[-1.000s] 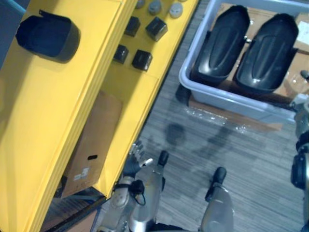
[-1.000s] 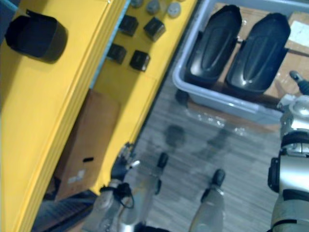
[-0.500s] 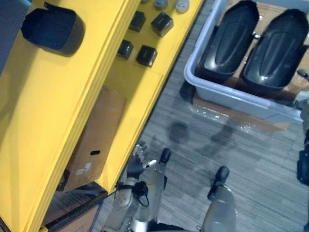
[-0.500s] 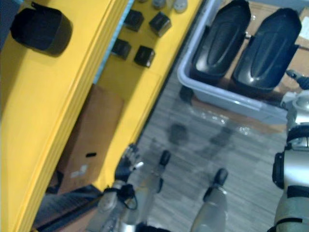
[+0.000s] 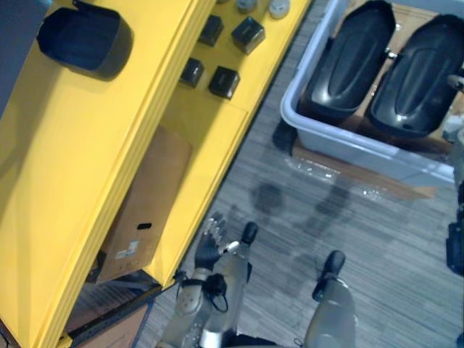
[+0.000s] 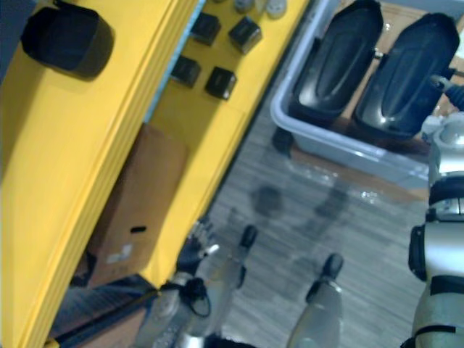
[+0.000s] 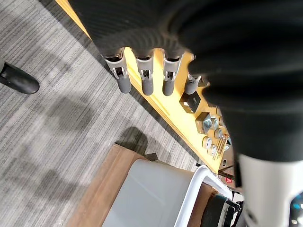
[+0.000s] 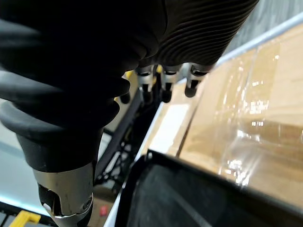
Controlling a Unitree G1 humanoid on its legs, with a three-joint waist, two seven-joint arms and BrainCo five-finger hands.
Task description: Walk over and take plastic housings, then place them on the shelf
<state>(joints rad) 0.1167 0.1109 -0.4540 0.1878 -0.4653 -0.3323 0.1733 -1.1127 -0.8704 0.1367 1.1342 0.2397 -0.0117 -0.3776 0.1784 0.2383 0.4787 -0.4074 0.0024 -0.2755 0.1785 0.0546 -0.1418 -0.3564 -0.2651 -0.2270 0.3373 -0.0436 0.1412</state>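
Note:
Two long black plastic housings (image 5: pixel 349 64) (image 5: pixel 419 72) lie side by side in a grey tub (image 5: pixel 341 141) on the floor ahead to the right. A third black housing (image 5: pixel 85 40) sits on top of the yellow shelf (image 5: pixel 80 159) at the left. My right hand (image 6: pixel 444 81) reaches the tub's near right corner beside the right housing, its fingers (image 8: pixel 164 86) straight and holding nothing, with a housing's rim (image 8: pixel 189 189) just below. My left hand (image 5: pixel 211 248) hangs low by the shelf's edge, fingers (image 7: pixel 145 78) straight and empty.
Small black boxes (image 5: pixel 224 81) and round grey parts (image 5: pixel 278 7) lie on the shelf's lower board. A cardboard box (image 5: pixel 145 210) stands under the shelf. The tub rests on a flat cardboard sheet (image 5: pixel 362 172) over grey carpet (image 5: pixel 304 217).
The camera has shifted slightly, moving the tub a little to the right in view. My right hand has moved forward to the tub's near corner. The left hand stays low by the shelf.

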